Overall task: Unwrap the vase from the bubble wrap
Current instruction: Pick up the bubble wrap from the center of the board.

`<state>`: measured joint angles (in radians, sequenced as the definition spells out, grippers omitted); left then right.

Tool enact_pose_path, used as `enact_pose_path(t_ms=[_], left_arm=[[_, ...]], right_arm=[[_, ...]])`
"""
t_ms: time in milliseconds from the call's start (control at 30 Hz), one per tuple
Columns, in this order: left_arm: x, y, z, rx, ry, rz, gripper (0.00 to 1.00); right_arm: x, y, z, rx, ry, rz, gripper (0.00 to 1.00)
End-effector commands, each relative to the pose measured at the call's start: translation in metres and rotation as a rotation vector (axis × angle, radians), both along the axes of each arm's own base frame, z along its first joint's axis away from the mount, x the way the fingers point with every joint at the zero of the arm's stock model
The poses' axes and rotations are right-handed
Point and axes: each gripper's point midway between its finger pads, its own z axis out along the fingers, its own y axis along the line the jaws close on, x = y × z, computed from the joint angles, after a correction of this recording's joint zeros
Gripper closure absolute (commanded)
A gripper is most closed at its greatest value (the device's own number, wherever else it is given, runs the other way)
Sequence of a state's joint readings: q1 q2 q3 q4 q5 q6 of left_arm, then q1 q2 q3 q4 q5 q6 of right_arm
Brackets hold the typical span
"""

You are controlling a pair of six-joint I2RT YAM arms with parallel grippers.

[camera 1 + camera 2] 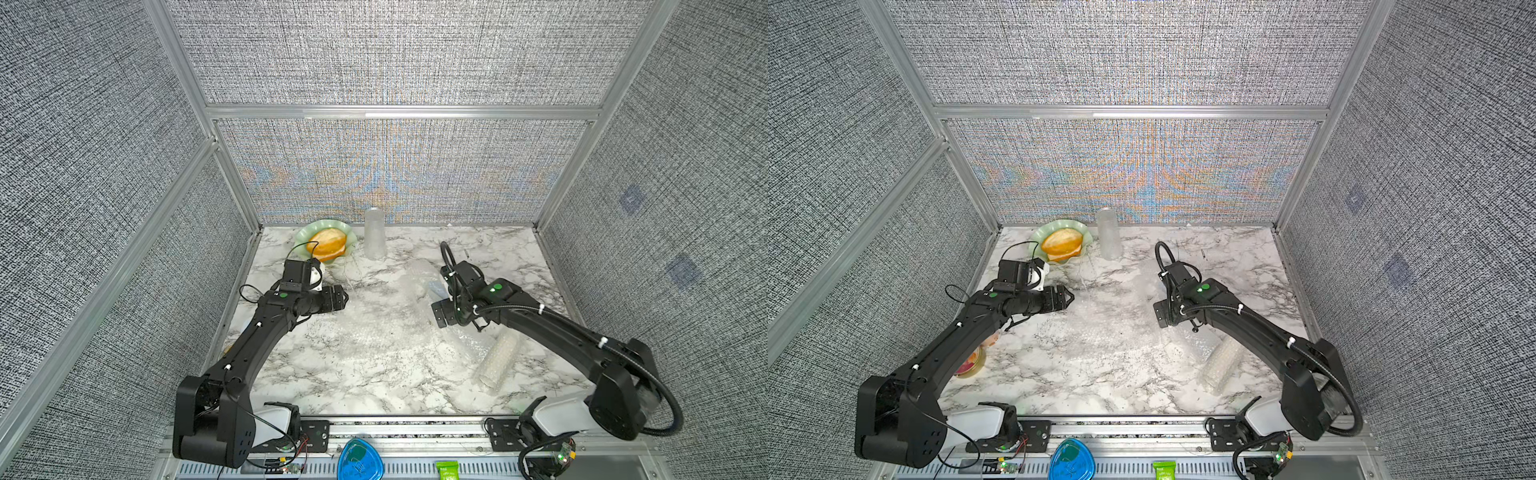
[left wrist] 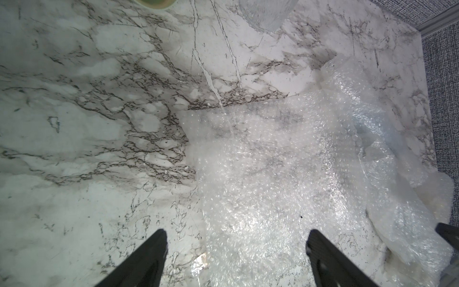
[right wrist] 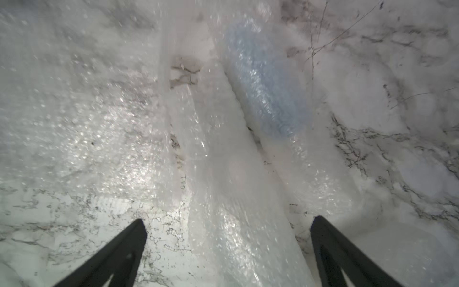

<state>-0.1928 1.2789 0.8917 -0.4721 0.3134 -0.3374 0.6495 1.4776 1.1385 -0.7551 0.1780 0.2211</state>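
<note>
**Both arms over the spread bubble wrap, jaws wide**

In both top views the left gripper slants down toward the table's middle from a bent arm, while the right gripper tips down over the bubble wrap lying flat mid-table. A roll of wrap lies beside the right arm.

In the left wrist view, the left gripper has its jaws wide apart, holding nothing, above the sheet's edge.

In the right wrist view, the right gripper is spread wide and empty astride a fold of wrap. A pale blue vase lies beyond it, still covered.
</note>
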Motion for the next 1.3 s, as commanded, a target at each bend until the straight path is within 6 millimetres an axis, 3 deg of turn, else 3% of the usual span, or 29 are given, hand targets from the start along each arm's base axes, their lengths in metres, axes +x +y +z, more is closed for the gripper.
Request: enact_pose_path(t_ms=[0,400,600,700,867,1000,1267], left_arm=[[0.002,-0.001,0.003,-0.004,-0.021,-0.010,0.10],[0.002,-0.001,0.002,-0.002,-0.018,-0.011,0.10],[0.003,-0.001,0.003,-0.003,-0.021,-0.012,0.10],[0.002,-0.001,0.003,-0.003,-0.023,-0.011,0.10],[0.002,0.000,0.003,-0.002,-0.021,-0.009,0.10],[0.002,-0.001,0.003,-0.003,-0.021,-0.008,0.10],[0.002,-0.001,0.003,-0.006,-0.021,-0.011,0.10]], right_arm=[[-0.014,-0.004,-0.017,-0.092,0.091,0.066,0.02],[-0.011,-0.025,-0.070,-0.343,0.200,0.127,0.03],[-0.013,-0.023,-0.089,-0.350,0.242,0.139,0.13],[-0.014,-0.024,-0.095,-0.357,0.251,0.139,0.22],[-0.010,-0.025,-0.082,-0.340,0.204,0.114,0.42],[-0.006,-0.026,-0.054,-0.288,0.136,0.081,0.47],[0.001,-0.025,-0.007,-0.164,0.029,0.012,0.47]])
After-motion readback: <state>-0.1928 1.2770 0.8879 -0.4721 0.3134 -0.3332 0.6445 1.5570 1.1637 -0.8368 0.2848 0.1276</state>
